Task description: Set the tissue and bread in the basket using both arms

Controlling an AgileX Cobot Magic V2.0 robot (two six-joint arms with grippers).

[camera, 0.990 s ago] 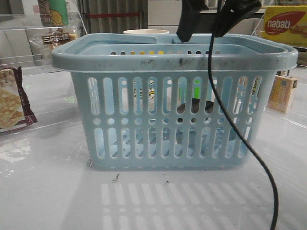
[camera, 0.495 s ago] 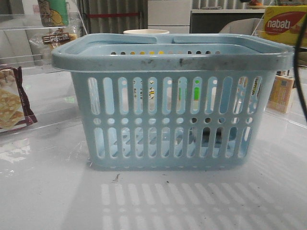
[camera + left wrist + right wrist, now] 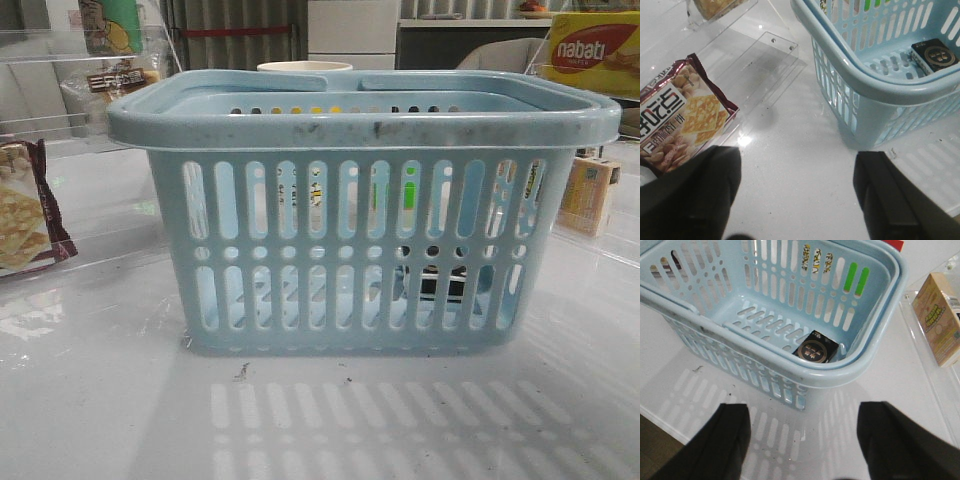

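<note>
Glossy white surface [image 3: 100, 400] with the light-blue basket [image 3: 360, 120] sitting on it, long side facing the front camera. The tissue [image 3: 815, 350] lies flat on the basket floor near a corner, skewed to the walls. Left hand [image 3: 795, 200] and right hand [image 3: 802, 440] both hang spread wide outside the basket, holding nothing.

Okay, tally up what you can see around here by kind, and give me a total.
Baskets: 1, the basket
Tissue packets: 1, the tissue inside the basket
Cracker packets: 1, the cracker packet
Yellow wafer boxes: 1, the wafer box
Small cartons: 1, the carton
Bread packets: 1, the bagged bread
Cans: 1, the green can
Total: at least 7
</note>
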